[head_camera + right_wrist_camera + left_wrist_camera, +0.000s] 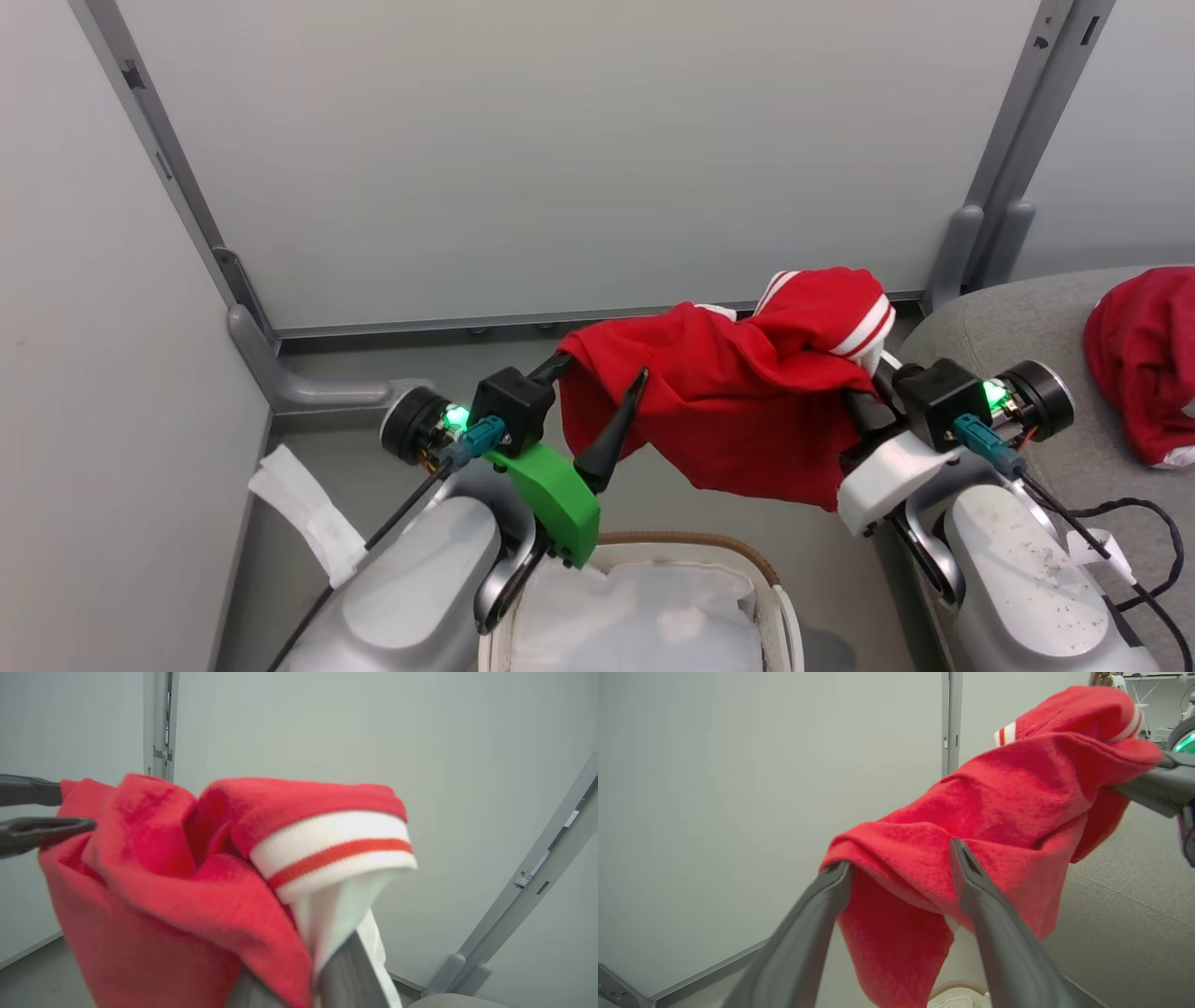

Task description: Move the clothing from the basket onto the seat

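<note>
The grey seat (1018,327) at the right carries one red garment (1144,364). A striped red garment (738,411) hangs in the air above the basket (695,539) — the right gripper (864,397) has its fingers pinching one end, while the left gripper (600,369) has its fingers spread, with fabric draped against them.

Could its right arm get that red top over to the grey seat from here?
Probably yes: the seat lies just beside the right arm, nothing between. But the red top hangs over one finger of the open left jaws.
</note>
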{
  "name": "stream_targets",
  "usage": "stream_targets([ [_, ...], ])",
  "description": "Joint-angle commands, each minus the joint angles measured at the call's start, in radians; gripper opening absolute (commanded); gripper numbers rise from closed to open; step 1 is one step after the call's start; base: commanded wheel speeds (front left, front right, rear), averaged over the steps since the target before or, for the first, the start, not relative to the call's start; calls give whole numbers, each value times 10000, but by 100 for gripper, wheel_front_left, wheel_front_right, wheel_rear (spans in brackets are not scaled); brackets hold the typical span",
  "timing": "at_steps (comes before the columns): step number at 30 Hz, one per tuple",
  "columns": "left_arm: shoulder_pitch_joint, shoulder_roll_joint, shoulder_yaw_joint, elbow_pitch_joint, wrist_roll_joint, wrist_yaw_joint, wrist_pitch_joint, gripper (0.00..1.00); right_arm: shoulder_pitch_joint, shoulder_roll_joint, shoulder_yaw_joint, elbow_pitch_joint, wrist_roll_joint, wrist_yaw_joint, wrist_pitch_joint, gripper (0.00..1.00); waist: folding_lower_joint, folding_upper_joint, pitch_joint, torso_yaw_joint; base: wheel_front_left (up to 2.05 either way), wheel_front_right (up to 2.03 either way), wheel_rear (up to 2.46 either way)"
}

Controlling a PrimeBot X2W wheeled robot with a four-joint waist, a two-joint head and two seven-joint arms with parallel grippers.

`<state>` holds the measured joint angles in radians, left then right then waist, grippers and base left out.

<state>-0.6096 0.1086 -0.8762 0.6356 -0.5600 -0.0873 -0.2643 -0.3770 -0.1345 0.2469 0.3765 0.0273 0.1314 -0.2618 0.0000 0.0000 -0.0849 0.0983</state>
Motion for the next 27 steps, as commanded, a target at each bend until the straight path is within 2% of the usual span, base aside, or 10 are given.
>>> stream_targets([
  [1,345,-55,157,-84,44,46,0,100,136,-61,-112,-87,-29,-14,-49,0,0,0,4,-3,0,0,0],
  [12,2264,-369,1155,-265,509,-169,0,100,409,-224,-1003,-360,-275,-14,-49,0,0,0,50,-272,0,0,0],
  [22,2956,-526,2009,-725,1284,-262,3,100,574,-251,-1279,-369,-381,-14,-49,0,0,0,93,-700,0,0,0],
  [27,3133,-563,2193,-914,1590,-309,3,100,461,-258,-1359,-261,-424,-14,-49,0,0,0,158,-1170,0,0,0],
])
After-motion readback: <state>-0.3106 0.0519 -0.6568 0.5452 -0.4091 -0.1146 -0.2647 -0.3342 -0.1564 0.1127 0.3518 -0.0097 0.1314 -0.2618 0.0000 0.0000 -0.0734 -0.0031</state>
